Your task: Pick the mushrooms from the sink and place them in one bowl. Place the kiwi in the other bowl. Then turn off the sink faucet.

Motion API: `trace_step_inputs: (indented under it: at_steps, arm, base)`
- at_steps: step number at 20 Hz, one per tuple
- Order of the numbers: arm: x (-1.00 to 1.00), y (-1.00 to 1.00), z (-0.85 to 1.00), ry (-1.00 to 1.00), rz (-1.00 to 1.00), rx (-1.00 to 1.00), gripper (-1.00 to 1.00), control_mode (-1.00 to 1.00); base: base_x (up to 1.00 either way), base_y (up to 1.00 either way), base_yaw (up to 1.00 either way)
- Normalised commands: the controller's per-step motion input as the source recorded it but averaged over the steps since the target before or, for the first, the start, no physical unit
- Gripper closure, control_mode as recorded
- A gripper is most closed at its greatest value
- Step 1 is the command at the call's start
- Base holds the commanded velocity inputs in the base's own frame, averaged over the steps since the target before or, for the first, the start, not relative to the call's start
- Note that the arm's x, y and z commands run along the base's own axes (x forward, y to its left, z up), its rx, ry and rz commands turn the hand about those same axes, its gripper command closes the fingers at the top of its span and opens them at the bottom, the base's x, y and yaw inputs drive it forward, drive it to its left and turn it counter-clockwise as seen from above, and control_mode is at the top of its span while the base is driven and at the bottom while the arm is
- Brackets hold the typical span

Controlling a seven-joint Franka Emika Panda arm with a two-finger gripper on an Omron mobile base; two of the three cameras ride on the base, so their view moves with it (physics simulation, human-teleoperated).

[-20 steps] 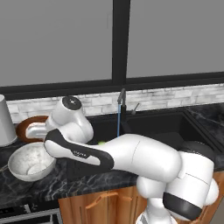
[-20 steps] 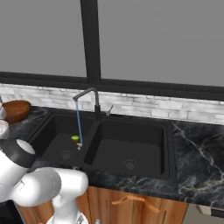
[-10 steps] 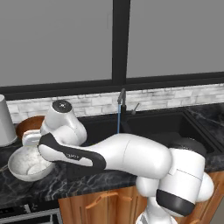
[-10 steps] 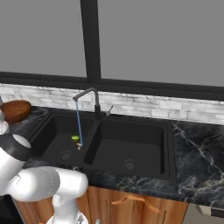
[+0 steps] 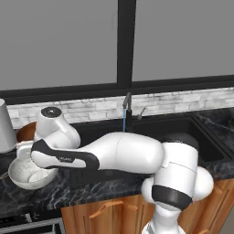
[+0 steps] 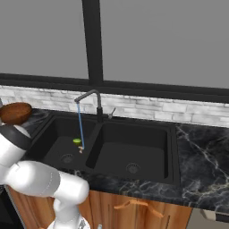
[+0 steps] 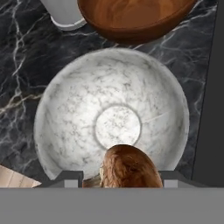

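Fingers (image 7: 120, 186) — mushroom (image 7: 127, 168) cap-up over bowl (image 7: 65, 113)

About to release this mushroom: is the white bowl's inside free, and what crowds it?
The white bowl is bare inside, right under the held mushroom. The wooden bowl crowds its far rim, beside a grey canister; the sink edges one side.

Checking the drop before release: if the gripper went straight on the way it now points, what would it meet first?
Probably the pale inside of the white bowl. The gripper, jaws around a mushroom, points straight down into it; how far above it hangs is unclear.
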Motion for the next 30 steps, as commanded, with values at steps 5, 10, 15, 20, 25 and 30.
trace_step_inputs:
  at_steps: [5,10,15,20,25,30]
  arm:
    - [0.00,0.13,-0.21,0.01,0.00,-0.09,1.00,-1.00]
    - [0.00,0.05,-0.22,0.00,0.00,-0.09,1.00,-1.00]
    - [0.00,0.05,-0.21,0.03,0.00,-0.05,1.00,-1.00]
    - [0.00,0.04,-0.23,0.03,0.00,-0.03,1.00,-1.00]
    - [0.00,0.01,-0.15,0.01,0.01,-0.01,-1.00,-1.00]
    - [0.00,0.00,0.05,0.00,0.02,0.00,-1.00,-1.00]
  base:
    - [0.00,0.00,0.00]
    - [0.00,0.00,0.00]
    - [0.00,0.00,0.00]
    - [0.00,0.00,0.00]
    - [0.00,0.00,0.00]
    - [0.00,0.00,0.00]
